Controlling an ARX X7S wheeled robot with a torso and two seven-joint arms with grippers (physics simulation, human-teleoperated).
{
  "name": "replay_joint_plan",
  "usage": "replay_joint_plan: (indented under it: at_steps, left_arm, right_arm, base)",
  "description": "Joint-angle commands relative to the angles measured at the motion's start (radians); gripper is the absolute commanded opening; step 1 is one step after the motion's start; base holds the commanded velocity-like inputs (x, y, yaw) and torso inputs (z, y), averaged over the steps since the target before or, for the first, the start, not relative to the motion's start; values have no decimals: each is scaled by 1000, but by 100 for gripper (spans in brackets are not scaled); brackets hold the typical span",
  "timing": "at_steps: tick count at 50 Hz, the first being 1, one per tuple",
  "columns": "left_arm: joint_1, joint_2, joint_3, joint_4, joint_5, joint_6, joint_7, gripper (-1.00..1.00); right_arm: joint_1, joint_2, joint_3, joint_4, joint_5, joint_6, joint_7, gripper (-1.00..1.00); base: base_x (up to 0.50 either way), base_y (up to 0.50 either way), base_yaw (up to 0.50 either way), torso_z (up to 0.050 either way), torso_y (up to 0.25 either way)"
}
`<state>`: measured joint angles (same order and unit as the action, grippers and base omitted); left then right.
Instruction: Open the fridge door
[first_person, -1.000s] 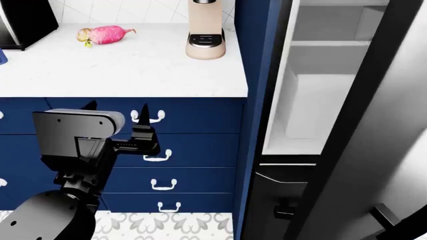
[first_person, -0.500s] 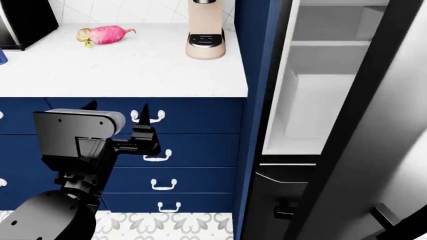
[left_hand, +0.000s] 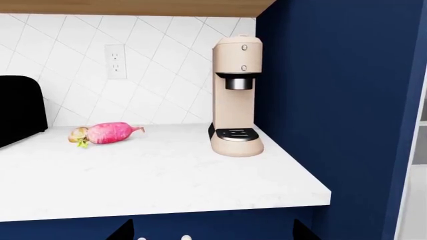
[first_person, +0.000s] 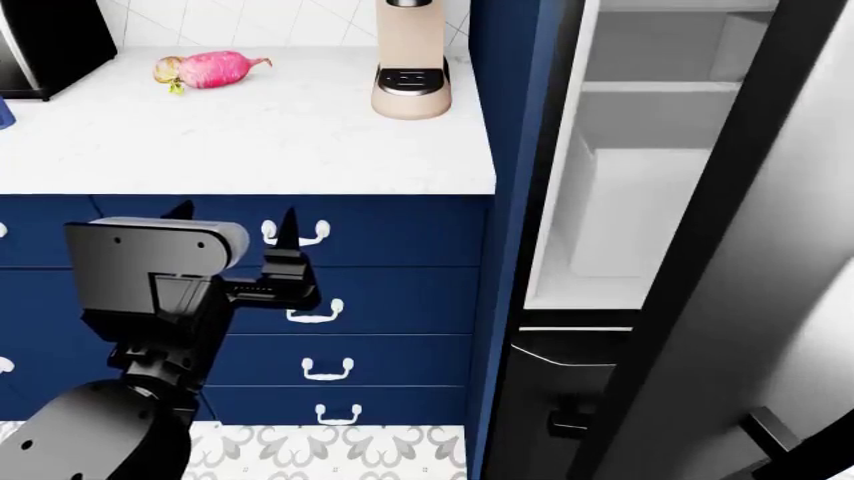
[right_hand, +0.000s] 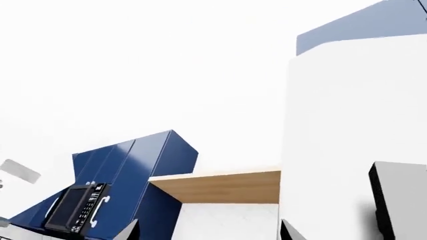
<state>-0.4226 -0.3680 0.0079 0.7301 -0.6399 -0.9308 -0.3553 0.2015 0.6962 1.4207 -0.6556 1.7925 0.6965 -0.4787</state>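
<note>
**Fridge door ajar, right side**

Fridge door (first_person: 787, 260) stands swung out at the right, long axis vertical, white shelves exposed behind it. Left gripper (first_person: 287, 262) hangs well apart to its left, before the navy drawers (first_person: 387, 300); spread unclear. Right gripper nearer, state cannot be told. One coffee machine (first_person: 411, 60), one radish (first_person: 214, 68) on counter (first_person: 267, 140).

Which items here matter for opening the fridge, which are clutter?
Task-relevant:
fridge door, already swung open
fridge interior, shelves exposed
left gripper, idle by the drawers

Clutter:
coffee maker
pink radish
navy drawers
black appliance
</note>
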Motion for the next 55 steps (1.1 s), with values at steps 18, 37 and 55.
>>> replay_joint_plan:
  at_steps: [18,37,55]
  left_arm:
    - [6,-7,4,1,-10,8,-10,100]
    - [-2,-10,11,-10,-13,14,-14,100]
    - [-4,-13,8,-13,-25,16,-20,100]
  right_arm:
    - [47,111,-280,-63,-118,20,179,100]
    - [75,108,-409,-141,-139,24,199,100]
    - [107,115,-529,-213,-119,21,295,100]
  base:
    - [0,0,0,0,0]
    - [0,0,0,0,0]
    - [0,0,0,0,0]
